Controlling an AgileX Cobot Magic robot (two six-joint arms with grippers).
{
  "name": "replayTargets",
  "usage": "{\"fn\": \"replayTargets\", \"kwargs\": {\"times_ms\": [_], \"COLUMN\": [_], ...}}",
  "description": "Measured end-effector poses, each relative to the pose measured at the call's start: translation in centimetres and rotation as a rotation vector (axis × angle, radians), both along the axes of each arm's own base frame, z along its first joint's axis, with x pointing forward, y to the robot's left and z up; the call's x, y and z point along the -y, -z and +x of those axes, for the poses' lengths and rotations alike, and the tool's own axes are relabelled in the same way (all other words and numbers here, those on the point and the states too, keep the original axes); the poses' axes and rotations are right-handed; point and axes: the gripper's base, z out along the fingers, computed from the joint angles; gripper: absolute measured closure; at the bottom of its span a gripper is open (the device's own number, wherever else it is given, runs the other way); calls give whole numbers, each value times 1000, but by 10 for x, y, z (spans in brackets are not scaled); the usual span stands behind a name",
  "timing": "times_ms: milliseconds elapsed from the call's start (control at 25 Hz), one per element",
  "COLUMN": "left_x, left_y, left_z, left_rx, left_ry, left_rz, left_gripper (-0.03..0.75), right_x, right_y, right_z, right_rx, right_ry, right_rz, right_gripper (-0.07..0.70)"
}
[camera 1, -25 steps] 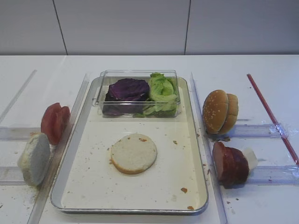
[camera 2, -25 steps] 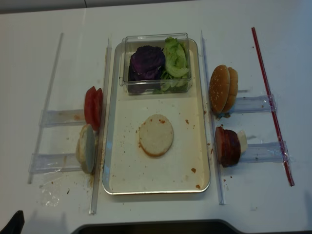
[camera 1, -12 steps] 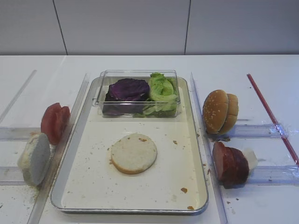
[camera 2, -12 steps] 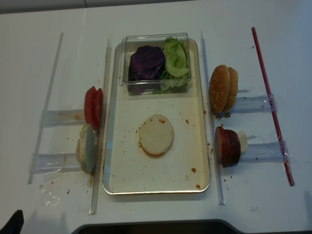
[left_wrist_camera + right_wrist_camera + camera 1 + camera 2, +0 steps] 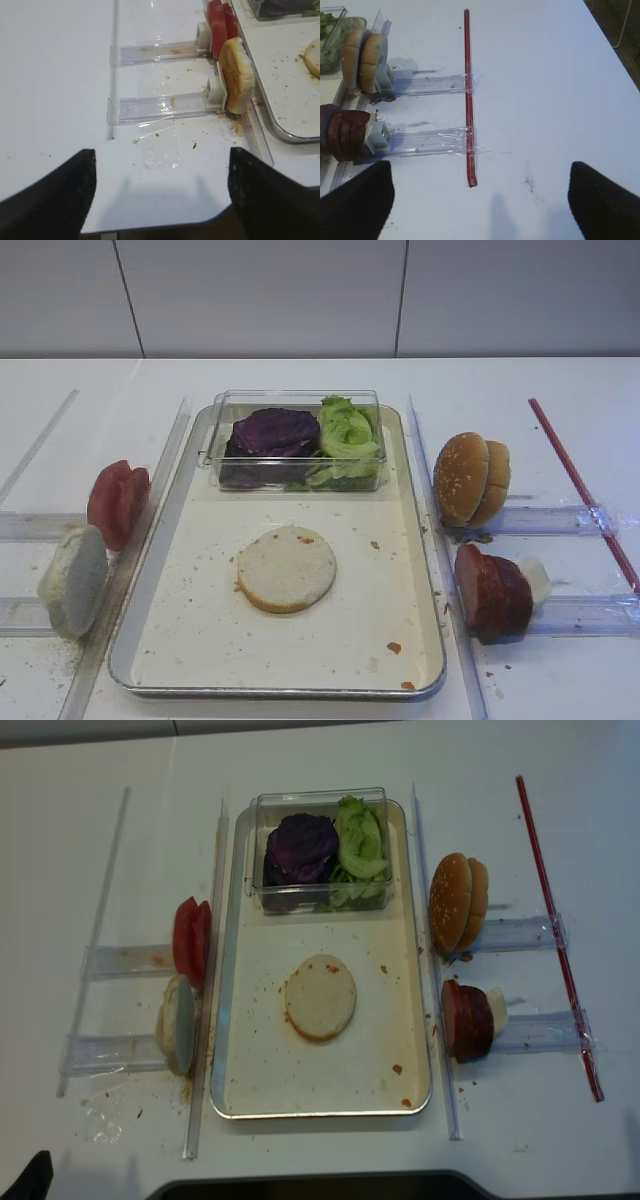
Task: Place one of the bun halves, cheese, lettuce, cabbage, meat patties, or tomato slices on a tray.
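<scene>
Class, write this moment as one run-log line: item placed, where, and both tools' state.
item: bun half | place: flat on tray, front of clear box | left tool: open, empty | right tool: open, empty

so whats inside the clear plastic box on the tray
The clear plastic box holds purple cabbage on the left and lettuce on the right. The leaves cover whatever may lie beneath them.

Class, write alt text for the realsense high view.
A flat bun half lies cut face up mid-tray. A clear box at the tray's far end holds purple cabbage and lettuce.
</scene>
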Motion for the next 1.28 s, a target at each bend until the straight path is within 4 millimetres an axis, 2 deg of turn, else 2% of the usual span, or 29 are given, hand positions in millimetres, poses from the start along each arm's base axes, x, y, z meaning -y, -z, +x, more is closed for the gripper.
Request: {"fn": "replayTargets", "kwargs": {"times_ms": [1280], "left_x": [-1], "left_y": [0], "left_z": [0], "left_rx": [0], "left_ry": [-11], "left_rz": [6], "left_gripper": [206], "right_x": [0], "right_y": [0], "right_z": [0], "right_rx": [0], "right_ry": [1], "right_rz": [2], "right_gripper": [-60]}}
